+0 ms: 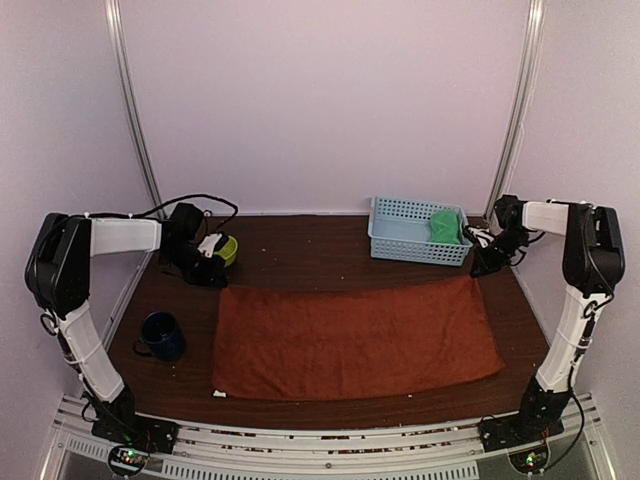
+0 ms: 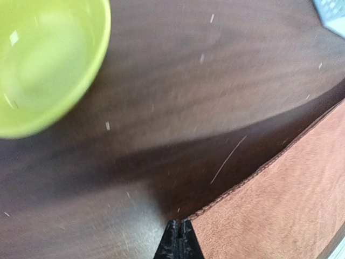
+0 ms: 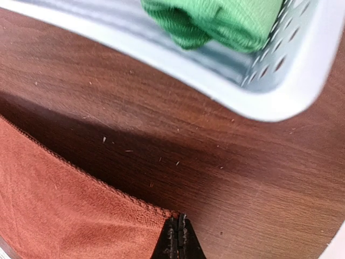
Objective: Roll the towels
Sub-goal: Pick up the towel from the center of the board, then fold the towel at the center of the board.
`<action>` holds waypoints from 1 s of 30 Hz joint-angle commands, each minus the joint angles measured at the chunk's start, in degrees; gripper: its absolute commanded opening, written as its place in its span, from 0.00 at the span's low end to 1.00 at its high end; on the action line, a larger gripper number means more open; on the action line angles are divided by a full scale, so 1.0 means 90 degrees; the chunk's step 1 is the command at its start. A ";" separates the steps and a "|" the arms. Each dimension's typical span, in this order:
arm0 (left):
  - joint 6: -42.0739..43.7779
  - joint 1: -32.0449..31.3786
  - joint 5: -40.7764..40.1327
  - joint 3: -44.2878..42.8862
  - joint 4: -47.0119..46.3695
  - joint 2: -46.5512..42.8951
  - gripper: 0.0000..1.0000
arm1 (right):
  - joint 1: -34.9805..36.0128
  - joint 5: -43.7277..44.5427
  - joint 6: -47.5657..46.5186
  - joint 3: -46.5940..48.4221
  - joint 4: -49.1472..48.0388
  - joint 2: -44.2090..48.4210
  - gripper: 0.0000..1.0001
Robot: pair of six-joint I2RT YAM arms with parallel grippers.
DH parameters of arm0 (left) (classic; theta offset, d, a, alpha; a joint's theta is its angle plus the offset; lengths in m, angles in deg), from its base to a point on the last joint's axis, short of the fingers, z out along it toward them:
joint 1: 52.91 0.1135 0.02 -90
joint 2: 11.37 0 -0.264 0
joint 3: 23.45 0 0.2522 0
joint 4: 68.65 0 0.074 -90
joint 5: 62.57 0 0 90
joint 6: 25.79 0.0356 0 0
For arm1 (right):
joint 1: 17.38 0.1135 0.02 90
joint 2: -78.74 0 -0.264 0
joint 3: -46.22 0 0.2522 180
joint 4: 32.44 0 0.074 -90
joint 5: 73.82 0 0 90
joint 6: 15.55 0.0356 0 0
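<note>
Spreading flat across the worktop (image 1: 300,245), the rust towel (image 1: 350,335) lies near-centre, its roll not yet begun. The light-blue basket (image 1: 415,250) at far right holds the green towel (image 1: 445,225), seemingly already rolled. The left gripper (image 2: 179,237) and right gripper (image 3: 178,237) each have jaws closed tight, pinching a far corner. Next, both should curl that edge nearward evenly.

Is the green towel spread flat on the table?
No. The green towel lies bunched inside the basket; the red towel is the one spread flat.
</note>
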 commanded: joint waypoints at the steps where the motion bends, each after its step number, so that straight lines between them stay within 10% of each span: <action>1: -0.0013 0.0029 -0.0096 -0.0368 -0.0372 -0.0159 0.00 | -0.0129 -0.0068 0.0120 0.0171 -0.0122 0.0336 0.00; 30: 0.0204 0.0027 0.0377 -0.0546 -0.0329 -0.0336 0.00 | -0.0481 -0.0573 -0.0098 -0.0180 -0.0406 0.0961 0.00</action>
